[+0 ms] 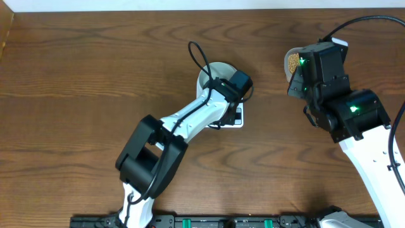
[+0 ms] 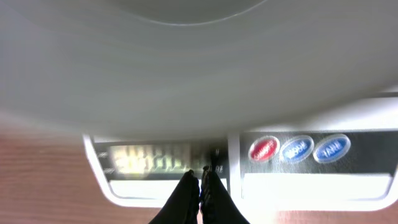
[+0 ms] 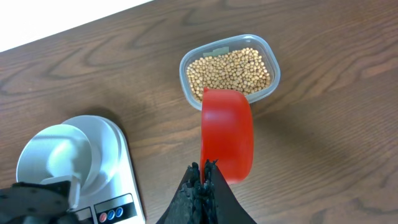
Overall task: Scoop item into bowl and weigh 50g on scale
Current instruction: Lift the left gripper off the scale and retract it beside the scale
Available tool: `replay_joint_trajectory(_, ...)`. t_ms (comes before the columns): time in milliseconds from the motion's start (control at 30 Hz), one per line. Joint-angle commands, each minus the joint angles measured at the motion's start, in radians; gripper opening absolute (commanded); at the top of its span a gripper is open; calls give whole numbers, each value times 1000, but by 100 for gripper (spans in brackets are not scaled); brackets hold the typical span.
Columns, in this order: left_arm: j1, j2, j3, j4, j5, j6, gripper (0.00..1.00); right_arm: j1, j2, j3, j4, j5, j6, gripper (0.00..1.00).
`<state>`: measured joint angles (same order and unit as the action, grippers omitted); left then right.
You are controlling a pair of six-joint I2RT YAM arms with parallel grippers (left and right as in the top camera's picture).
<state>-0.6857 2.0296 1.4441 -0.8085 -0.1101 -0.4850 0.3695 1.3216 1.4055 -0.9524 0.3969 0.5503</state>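
Note:
The pale bowl [image 1: 212, 71] sits on the white scale [image 1: 238, 119], and its underside [image 2: 186, 68] fills the top of the left wrist view. My left gripper [image 2: 200, 177] is shut and empty, its tips at the right end of the scale's lit display [image 2: 152, 160], left of the red button [image 2: 263, 150]. My right gripper [image 3: 204, 167] is shut on the edge of a red scoop [image 3: 227, 134], which hangs over the wood just in front of the clear tub [image 3: 186, 78] of tan beans [image 3: 231, 70]. No beans show in the scoop or in the bowl [image 3: 59, 152].
The tub of beans [image 1: 293, 61] lies under the right arm [image 1: 345, 111] at the back right. The left arm [image 1: 183, 123] stretches diagonally across the middle of the brown wooden table [image 1: 95, 76]. Two blue buttons [image 2: 297, 149] sit beside the red one.

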Motion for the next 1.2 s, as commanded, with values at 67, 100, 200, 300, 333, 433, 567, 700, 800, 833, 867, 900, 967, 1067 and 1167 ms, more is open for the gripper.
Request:
replay_joint_trajectory(67,6,-134,-6,-47,-2,72,7,-11,1,17,2,23,-10,1)
replay_joint_trajectory(100,6,-153,-6,-60,-2,86,7,-11,1,17,2,23,-10,1)
replay_joint_trajectory(200,7,-204,-6,-93,-2,117,7,-11,1,17,2,23,-10,1)
replay_joint_trajectory(300,8,-251,-6,-124,-2,157,7,-11,1,17,2,24,-10,1)
replay_joint_trajectory(333,9,-266,-6,-130,10,179,7,-11,1,17,2,24,-10,1)
replay_joint_trajectory(433,32,-302,-6,-133,126,275,7,-11,1,17,0,24,-10,1)
replay_joint_trajectory(567,102,-334,-6,-140,272,375,7,-11,1,17,-2,39,-13,1)
replay_joint_trajectory(700,176,-352,-6,-160,306,440,7,-11,1,17,-1,50,-14,1)
replay_joint_trajectory(800,215,-354,-7,-163,305,467,17,-11,1,17,-3,49,-14,1)
replay_joint_trajectory(833,227,-354,-6,-163,304,467,55,-11,1,17,-5,49,-17,1)
replay_joint_trajectory(867,231,-354,-7,-161,304,467,66,-11,1,17,-7,49,-18,1)
replay_joint_trajectory(900,231,-354,-6,-159,303,467,77,-11,1,17,-10,49,-18,1)
replay_joint_trajectory(967,231,-354,-6,-153,301,467,83,-11,1,17,-16,49,-18,1)
replay_joint_trajectory(1067,231,-354,-6,-151,301,466,83,-11,1,17,-21,49,-17,1)
replay_joint_trajectory(1167,231,-354,-6,-152,301,466,84,-11,1,17,-21,49,-18,1)
